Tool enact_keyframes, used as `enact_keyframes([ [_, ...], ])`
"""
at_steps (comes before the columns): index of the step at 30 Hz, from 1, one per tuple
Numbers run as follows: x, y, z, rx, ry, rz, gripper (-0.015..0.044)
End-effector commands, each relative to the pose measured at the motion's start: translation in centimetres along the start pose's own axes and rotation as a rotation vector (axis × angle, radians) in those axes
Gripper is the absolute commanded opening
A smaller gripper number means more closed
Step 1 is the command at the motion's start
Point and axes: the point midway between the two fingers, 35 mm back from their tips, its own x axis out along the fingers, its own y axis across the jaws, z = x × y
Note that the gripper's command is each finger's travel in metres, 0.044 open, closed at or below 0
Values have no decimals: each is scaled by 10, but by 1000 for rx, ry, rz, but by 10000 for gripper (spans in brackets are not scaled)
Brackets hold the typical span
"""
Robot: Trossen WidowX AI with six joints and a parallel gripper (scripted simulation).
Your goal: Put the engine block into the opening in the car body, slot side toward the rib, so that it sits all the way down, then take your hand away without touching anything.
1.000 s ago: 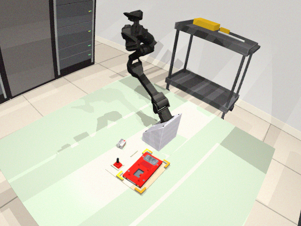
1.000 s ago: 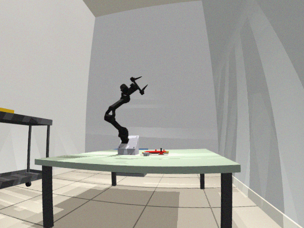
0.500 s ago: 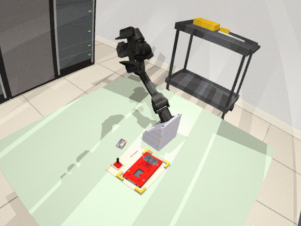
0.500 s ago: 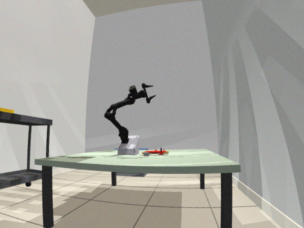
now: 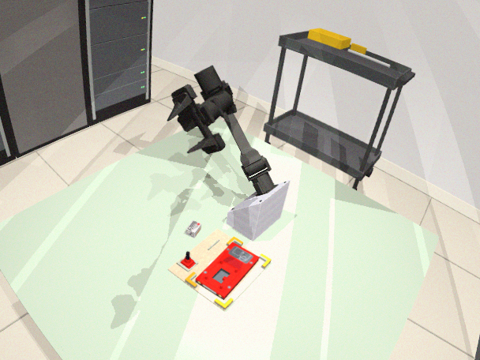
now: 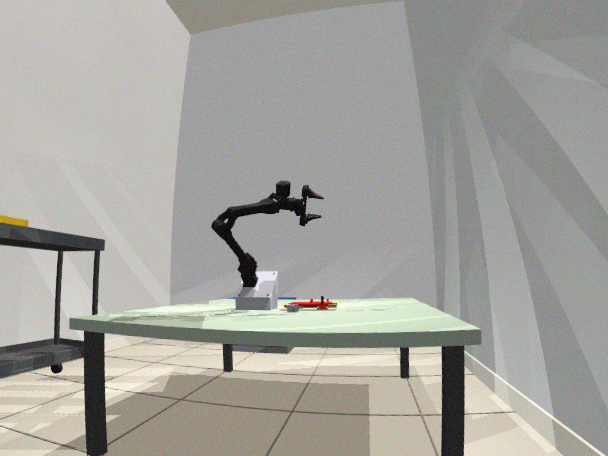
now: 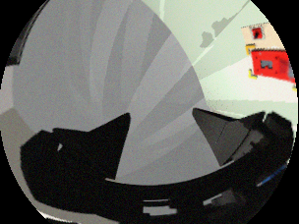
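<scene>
The engine block (image 5: pixel 193 228) (image 6: pixel 292 308), a small silver-grey box with a red spot, lies on the table beside the wooden board, outside the car body. The car body (image 5: pixel 241 271) (image 6: pixel 300 303) (image 7: pixel 282 60) is a flat red plate. Its opening (image 5: pixel 219 275) (image 7: pixel 266 64) shows grey inside, with a small red rib at one edge. The block's slot side cannot be told. My gripper (image 5: pixel 178 136) (image 6: pixel 322 207) (image 7: pixel 161 114) is wide open and empty, high above the table and well away from the block and the car body.
Yellow corner brackets (image 5: pixel 223 303) surround the car body on the board (image 5: pixel 178 269). A red piece with a black knob (image 5: pixel 188 261) (image 7: pixel 257 33) stands upright on the board, near a thin grey rod (image 5: pixel 213 245). The arm's grey base (image 5: pixel 256 221) (image 6: pixel 256 303) stands close behind. A cart (image 5: pixel 324 144) stands beyond the table.
</scene>
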Motion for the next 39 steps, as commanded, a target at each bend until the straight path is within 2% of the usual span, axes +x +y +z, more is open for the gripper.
enact_keyframes([
  [1, 17, -36, 19, 49, -81, -115, 440],
  [10, 32, -92, 65, 175, -258, -296, 440],
  [20, 29, -151, 119, 323, -499, -468, 440],
  [29, 12, -196, 167, 452, -750, -589, 440],
  [39, -23, -237, 214, 580, -1058, -687, 440],
])
